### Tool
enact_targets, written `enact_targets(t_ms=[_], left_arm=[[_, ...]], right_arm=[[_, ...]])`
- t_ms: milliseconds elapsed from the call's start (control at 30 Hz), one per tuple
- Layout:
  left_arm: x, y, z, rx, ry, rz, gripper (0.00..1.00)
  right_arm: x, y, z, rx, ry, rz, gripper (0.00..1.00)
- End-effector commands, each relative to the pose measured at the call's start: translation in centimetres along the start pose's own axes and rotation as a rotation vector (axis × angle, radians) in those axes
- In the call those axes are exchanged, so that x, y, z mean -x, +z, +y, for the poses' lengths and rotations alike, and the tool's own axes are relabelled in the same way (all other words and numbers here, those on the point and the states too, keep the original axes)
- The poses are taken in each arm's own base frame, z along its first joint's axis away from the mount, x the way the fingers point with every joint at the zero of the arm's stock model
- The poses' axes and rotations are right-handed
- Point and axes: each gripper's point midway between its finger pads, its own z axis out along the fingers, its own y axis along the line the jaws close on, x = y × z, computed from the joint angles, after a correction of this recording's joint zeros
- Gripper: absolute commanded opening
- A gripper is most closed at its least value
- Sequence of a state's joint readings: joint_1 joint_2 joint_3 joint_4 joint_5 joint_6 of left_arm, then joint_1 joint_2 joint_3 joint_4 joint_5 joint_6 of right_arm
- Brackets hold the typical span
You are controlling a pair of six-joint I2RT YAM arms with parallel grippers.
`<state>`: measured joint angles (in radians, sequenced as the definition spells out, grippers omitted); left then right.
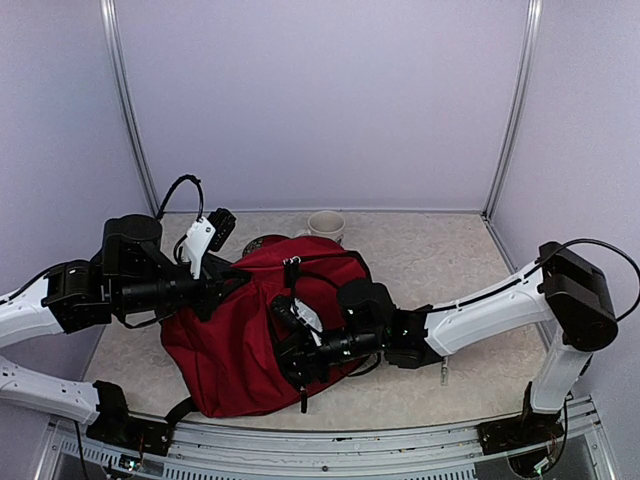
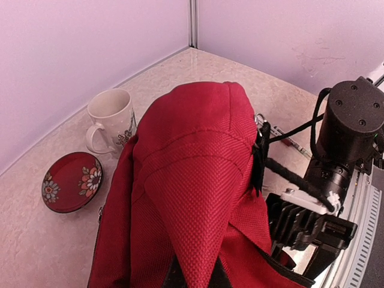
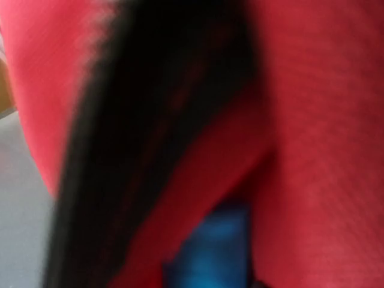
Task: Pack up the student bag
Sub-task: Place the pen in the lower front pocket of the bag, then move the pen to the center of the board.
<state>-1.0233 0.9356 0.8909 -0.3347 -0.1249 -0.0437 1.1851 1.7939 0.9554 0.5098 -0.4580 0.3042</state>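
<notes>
While the left gripper [image 1: 235, 275] pinches the red student bag [image 1: 225, 360] at its left side, the right gripper [image 1: 290, 348] sits on its middle, and whether those fingers are open or shut can't be made out.

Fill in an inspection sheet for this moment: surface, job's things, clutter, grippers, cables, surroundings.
Surface: beige marbled table; nothing seen spilled on its bare parts.
Job's things: student bag, dark red, lies crumpled mid-table.
Clutter: white mug and red floral plate behind the bag; thin item by the right arm, too small to identify.
Grippers: left gripper shut, pinching bag fabric; right gripper against the bag, jaws not discernible.
Cables: black left arm cable loops free; right arm cable arcs over its elbow.
Surroundings: lilac walls, metal corner posts.
</notes>
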Motion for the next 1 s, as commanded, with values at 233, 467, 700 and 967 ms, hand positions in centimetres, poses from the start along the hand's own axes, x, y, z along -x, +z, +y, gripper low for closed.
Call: enact_targets(t_ms=[233,467,700,967], left_arm=[[4.8,-0.9,-0.7,-0.036,-0.009,-0.175,0.00],[4.5,-1.0,-0.6,-0.035,-0.015,-0.178,0.00],[4.4,-1.0,-0.7,-0.037,-0.011,-0.172,0.00],[4.2,0.0,-1.1,-0.056,-0.004,-0.159,0.00]], right_arm=[[4.7,-8.3,-0.5,-0.326,-0.055,-0.033,0.65],[2.9,-19.9,-9.3,-0.888,0.309,-0.073,0.45],[-10.1,-30.3,-14.1,-1.278,0.714,0.144,0.39],[-16.0,-32.4,-17.3,-1.275,0.853,0.261,0.43]])
